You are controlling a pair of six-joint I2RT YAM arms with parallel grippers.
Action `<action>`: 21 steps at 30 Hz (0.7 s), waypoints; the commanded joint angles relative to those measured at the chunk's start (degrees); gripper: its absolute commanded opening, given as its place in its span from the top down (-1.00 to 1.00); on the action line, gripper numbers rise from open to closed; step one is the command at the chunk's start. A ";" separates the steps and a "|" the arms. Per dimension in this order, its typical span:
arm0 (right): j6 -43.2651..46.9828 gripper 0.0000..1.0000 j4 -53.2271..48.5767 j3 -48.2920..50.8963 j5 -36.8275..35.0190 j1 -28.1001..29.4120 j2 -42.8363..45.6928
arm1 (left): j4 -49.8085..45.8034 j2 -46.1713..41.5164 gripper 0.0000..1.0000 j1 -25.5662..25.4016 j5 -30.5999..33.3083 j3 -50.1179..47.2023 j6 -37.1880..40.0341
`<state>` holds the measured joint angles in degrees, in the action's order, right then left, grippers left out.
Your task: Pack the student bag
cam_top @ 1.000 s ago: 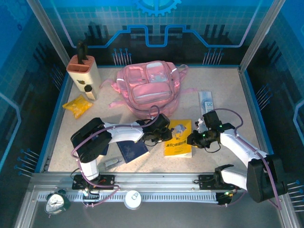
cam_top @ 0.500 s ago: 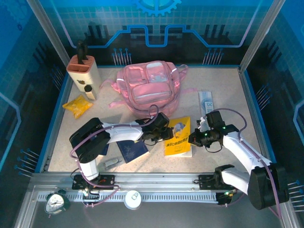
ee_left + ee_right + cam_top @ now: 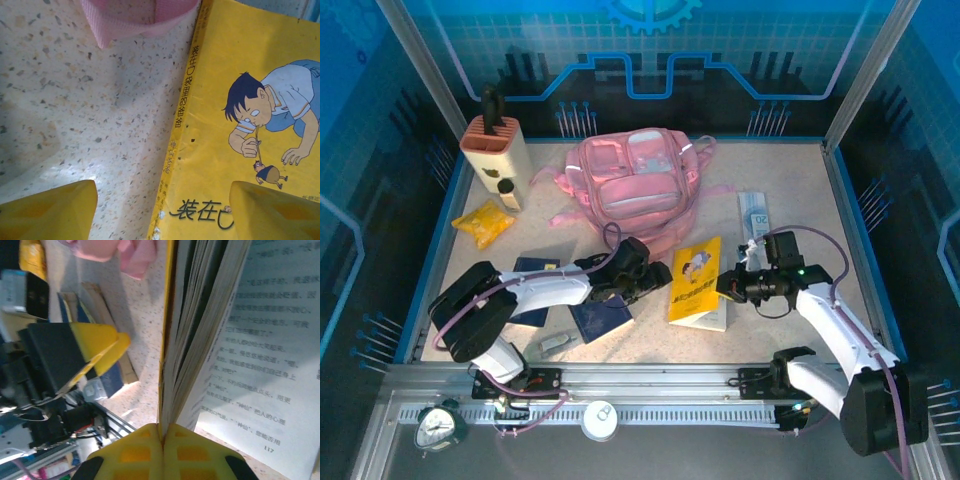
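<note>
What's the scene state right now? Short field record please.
student bag: far side of table, front pockets up
yellow book: in front of bag, cover raised, inner page showing
left end effector: open, beside the book's spine, holding nothing
right end effector: shut on yellow book's raised edge
blue notebook: on table by left end effector
yellow packet: left of bag

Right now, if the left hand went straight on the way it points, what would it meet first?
Likely the yellow book, near its spine; the pink bag lies beyond. Depth is unclear.
</note>
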<state>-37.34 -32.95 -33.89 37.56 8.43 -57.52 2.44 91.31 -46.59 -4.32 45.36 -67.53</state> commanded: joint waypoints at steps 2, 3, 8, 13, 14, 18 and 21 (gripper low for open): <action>-1.88 1.00 3.22 -3.34 8.89 -1.60 0.10 | 10.07 2.18 -0.48 0.29 -4.29 -1.77 -5.59; -2.23 1.00 3.24 -3.54 9.06 -2.01 0.37 | 10.99 2.38 -0.48 0.25 -4.12 -2.22 -6.41; -5.78 1.00 6.72 -2.42 14.53 -3.84 0.48 | 16.86 3.69 -0.49 -0.54 -4.78 -2.75 -8.70; -6.56 1.00 8.94 0.04 16.40 -4.62 0.42 | 23.86 5.41 -0.43 -1.06 -6.34 -4.25 -12.93; -6.68 1.00 9.74 1.24 16.74 -4.83 0.15 | 27.03 5.30 -0.40 -1.20 -6.41 -4.91 -13.56; -6.07 1.00 10.49 3.61 16.55 -5.64 -0.13 | 26.98 3.61 -0.30 -1.67 -6.05 -4.25 -13.22; -1.17 1.00 5.18 2.90 14.09 -6.78 -0.14 | 23.95 1.39 -0.14 -1.84 -4.77 -4.12 -11.74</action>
<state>-42.50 -25.67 -30.70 50.13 2.81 -57.78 24.38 95.94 -47.81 -8.84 41.04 -79.46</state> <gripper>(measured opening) 0.057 0.588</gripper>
